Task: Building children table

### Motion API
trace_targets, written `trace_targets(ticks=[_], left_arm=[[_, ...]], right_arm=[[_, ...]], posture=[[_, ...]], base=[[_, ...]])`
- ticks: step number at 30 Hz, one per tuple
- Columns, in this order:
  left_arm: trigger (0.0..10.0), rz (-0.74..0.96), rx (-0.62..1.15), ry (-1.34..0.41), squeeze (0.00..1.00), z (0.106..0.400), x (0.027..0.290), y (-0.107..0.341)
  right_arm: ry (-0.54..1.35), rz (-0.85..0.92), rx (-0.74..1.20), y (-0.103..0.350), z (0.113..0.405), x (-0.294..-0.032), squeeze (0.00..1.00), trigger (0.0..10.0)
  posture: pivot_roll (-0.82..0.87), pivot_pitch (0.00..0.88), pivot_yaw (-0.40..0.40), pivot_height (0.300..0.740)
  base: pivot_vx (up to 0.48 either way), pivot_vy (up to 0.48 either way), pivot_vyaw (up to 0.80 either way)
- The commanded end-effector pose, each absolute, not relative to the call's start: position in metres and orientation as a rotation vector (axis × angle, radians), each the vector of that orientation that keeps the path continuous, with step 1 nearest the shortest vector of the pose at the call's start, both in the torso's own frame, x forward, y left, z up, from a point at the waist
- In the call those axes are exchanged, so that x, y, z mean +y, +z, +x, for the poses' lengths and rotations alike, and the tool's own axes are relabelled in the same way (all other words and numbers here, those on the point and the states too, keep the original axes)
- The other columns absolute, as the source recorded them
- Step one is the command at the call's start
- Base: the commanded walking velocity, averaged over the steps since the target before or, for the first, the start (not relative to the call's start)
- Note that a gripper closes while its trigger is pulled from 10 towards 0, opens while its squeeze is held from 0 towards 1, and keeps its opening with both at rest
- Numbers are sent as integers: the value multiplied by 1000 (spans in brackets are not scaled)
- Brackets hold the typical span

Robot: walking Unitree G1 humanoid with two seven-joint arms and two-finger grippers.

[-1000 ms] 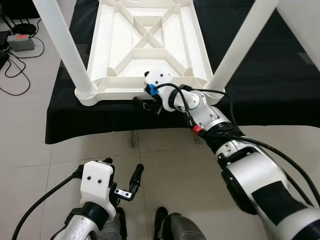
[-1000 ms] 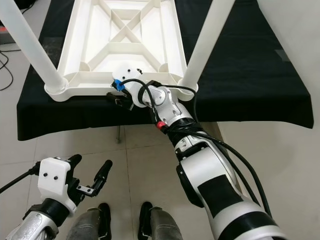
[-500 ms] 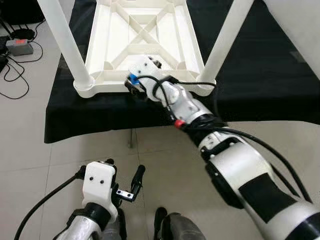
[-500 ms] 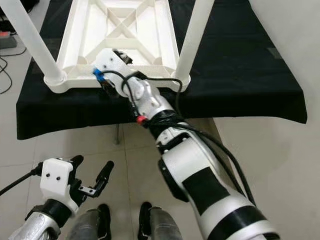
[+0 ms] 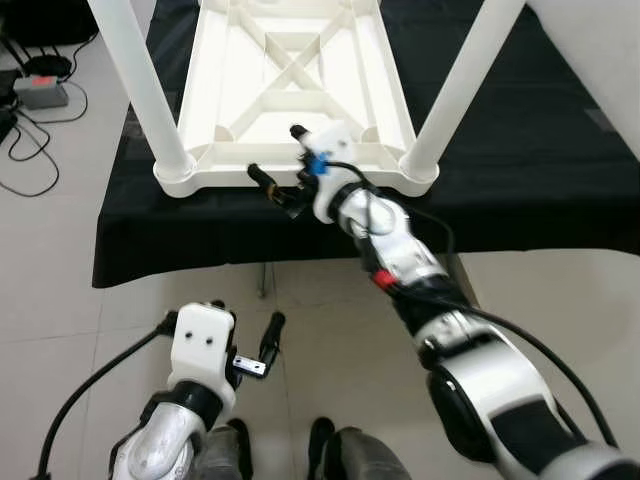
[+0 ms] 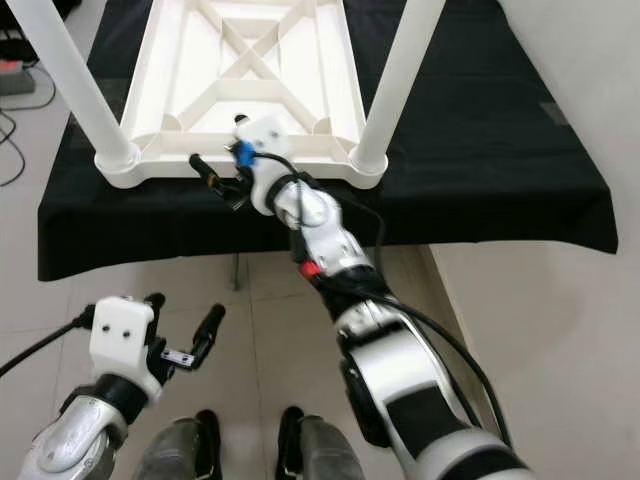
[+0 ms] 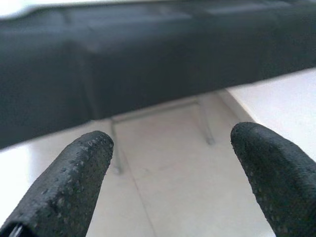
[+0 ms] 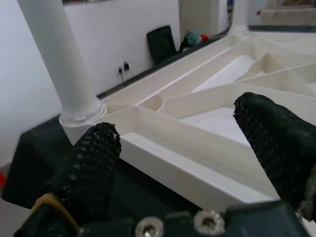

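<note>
The white children's table [image 5: 200, 100] lies upside down on a black-draped bench. Two white legs stand up from its near corners, one on the left [image 5: 145, 90] and one on the right [image 5: 460, 80]. My right gripper [image 5: 278, 155] is open at the middle of the near rim. One finger [image 5: 265, 180] sticks out in front of the rim and the other tip [image 5: 296, 130] is above it. In the right wrist view the rim [image 8: 197, 163] runs between the spread fingers [image 8: 89, 168]. My left gripper [image 5: 250, 345] hangs open in front of the bench, at about the height of its top, holding nothing.
The black cloth [image 5: 560, 150] hangs over the bench front and spreads wide to the right. A grey box and cables [image 5: 40, 92] lie on the tiled floor at the left. Bench legs [image 7: 205, 121] show under the cloth. My feet [image 5: 340, 450] stand close to the bench.
My right gripper rose from below the near rim's front to the rim itself, and its wrist has turned. The left gripper has hardly moved. The camera shifted slightly.
</note>
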State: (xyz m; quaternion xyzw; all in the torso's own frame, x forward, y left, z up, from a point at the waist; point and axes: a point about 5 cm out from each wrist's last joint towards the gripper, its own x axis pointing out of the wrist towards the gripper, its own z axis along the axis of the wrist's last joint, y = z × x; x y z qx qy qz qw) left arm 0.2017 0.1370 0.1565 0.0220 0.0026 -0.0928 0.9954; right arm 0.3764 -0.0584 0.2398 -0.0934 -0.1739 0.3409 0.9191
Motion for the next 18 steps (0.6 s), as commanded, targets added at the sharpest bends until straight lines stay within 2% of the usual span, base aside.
trace_targets(ticks=[1,3,5,7,11,14,15,18], left_arm=[[10000,53,30,-176,0,204,140,149],[10000,53,30,-176,0,204,140,149],[10000,59,12,-183,0,218,143,150],[10000,56,6,-187,0,224,144,151],[10000,56,2,-196,0,232,146,150],[10000,45,-2,-186,0,239,149,148],[10000,45,-2,-186,0,239,149,148],[10000,8,-7,-163,0,241,151,147]], right_arm=[[707,-128,-361,239,370,-68,0,10000],[707,-128,-361,239,370,-68,0,10000],[662,-88,-258,204,351,-92,0,10000],[645,-92,-218,189,343,-100,0,10000],[587,-72,-141,160,328,-117,0,10000],[473,-31,-59,134,310,-142,0,10000],[473,-31,-59,134,310,-142,0,10000],[440,11,-19,127,300,-147,0,10000]], posture=[[50,139,-89,740],[50,139,-89,740],[18,88,-71,740],[17,84,-69,740],[12,63,-64,740],[4,38,-57,740],[4,38,-57,740],[-1,17,-49,740]], base=[[0,0,0],[0,0,0],[0,0,0],[0,0,0],[0,-461,0],[0,-460,0],[0,-458,0],[85,0,0]])
